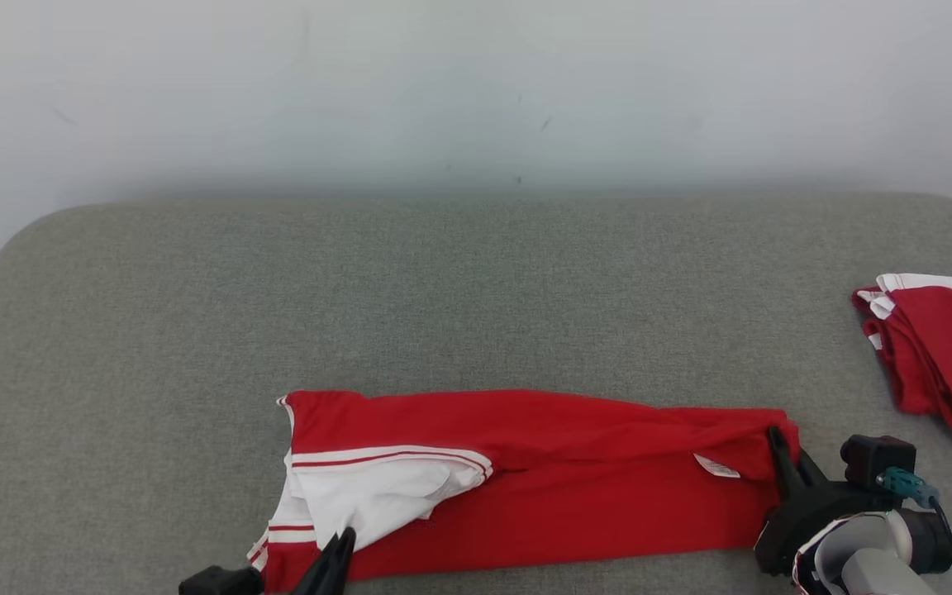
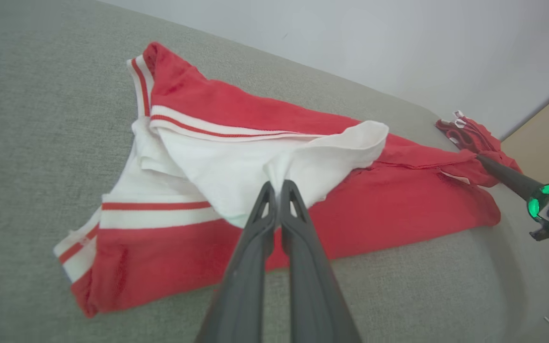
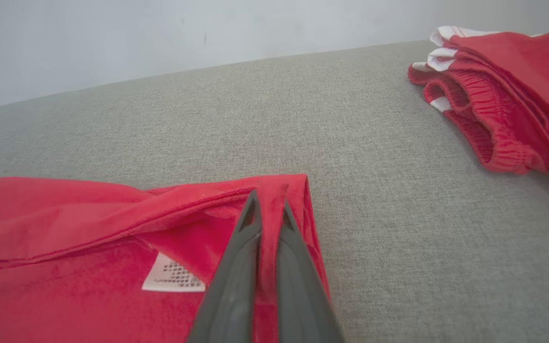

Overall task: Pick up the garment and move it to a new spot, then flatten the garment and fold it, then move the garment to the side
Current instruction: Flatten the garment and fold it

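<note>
Finds the garment folded lengthwise at the front of the grey surface, left gripper clamped on its white end, right gripper on its red corner; judges further folding and side placement outstanding.

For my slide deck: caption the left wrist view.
Left gripper pinches the red garment by its white lining on a grey surface.

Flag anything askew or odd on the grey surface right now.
The red garment lies bunched, not flat: white lining spills out at its left end, pinched in the left claw, and a label shows beside the right claw, which grips the other end.
</note>
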Motion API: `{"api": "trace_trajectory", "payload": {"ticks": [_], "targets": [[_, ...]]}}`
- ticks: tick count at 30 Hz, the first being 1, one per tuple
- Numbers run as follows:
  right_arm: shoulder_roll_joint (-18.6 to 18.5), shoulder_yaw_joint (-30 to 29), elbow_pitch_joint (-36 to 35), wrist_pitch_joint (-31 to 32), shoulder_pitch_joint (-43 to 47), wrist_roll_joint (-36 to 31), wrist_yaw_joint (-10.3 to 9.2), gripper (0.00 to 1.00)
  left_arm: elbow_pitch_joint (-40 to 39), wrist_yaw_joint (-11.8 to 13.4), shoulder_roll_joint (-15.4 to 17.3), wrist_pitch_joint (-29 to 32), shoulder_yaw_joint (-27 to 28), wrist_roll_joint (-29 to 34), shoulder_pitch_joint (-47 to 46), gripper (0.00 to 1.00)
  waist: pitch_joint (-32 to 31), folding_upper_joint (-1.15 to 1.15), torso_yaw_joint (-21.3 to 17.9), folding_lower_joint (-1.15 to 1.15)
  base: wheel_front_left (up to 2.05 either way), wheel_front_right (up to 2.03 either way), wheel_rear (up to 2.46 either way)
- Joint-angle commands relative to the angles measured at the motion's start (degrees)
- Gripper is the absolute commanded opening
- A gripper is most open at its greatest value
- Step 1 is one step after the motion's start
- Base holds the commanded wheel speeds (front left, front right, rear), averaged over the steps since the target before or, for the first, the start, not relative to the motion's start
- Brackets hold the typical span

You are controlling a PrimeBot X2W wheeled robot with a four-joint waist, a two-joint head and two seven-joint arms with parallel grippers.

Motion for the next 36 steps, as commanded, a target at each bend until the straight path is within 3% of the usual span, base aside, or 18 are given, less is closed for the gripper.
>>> {"api": "trace_trajectory", "payload": {"ticks": [1, 3, 4, 5, 6, 7, 17, 21, 36], "targets": [[0.55, -0.14, -0.42, -0.18, 1.34, -0.26, -0.19, 0.00, -0.05, -0.50, -0.33, -0.15, 0.93, 1.19, 1.30, 0.00, -0.07, 0.01, 0.12, 0.00, 0.00, 0.00, 0.00], [0.64, -0.61, -1.07, -0.18, 2.27, -0.10, -0.19, 0.00, 0.20, -0.60, -0.77, -0.15, 1.80, 2.07, 2.18, 0.00, -0.12, 0.01, 0.17, 0.00, 0.00, 0.00, 0.00], [0.71, -1.06, -1.15, -0.18, 2.72, 0.19, -0.19, 0.06, 0.13, -0.70, -1.10, -0.15, 2.51, 2.62, 2.40, 0.17, -0.18, 0.01, 0.19, 0.00, 0.00, 0.00, 0.00], [0.93, -1.44, -1.31, -0.18, 3.00, 0.47, -0.19, 0.49, -0.12, -0.80, -1.43, -0.15, 3.16, 3.33, 2.67, 0.72, -0.25, 0.01, 0.20, 0.00, 0.00, 0.00, 0.00], [1.08, -1.85, -1.51, -0.18, 3.36, 0.74, -0.19, 0.89, -0.11, -0.85, -1.68, -0.15, 3.83, 4.39, 3.13, 1.00, -0.29, 0.01, 0.20, 0.00, 0.00, 0.00, 0.00], [1.21, -2.46, -2.13, -0.18, 3.61, 1.16, -0.19, 1.00, -0.31, -0.88, -1.94, -0.15, 4.93, 5.76, 3.43, 1.00, -0.29, 0.01, 0.20, 0.00, 0.00, 0.00, 0.00], [1.20, -7.07, -10.65, -0.18, 5.03, 0.71, -0.19, 1.00, -5.34, 2.71, -7.00, -0.16, 20.26, 24.24, 7.07, 1.00, -0.06, 0.01, -0.25, 0.00, 0.00, 0.00, 0.00], [2.19, -9.21, -12.40, -0.18, 5.80, -0.55, -0.18, 1.00, -6.68, 2.94, -9.51, -0.16, 24.47, 29.22, 7.95, 1.00, -0.10, 0.01, -0.38, 0.00, 0.00, 0.00, 0.00], [3.69, -6.75, 1.46, 1.35, 3.63, 0.75, -0.18, 1.00, -5.61, 0.38, -13.57, -0.16, 27.92, 35.84, 7.17, 1.00, 1.37, 0.01, 0.38, 0.00, 0.00, 0.00, 0.00]]}}
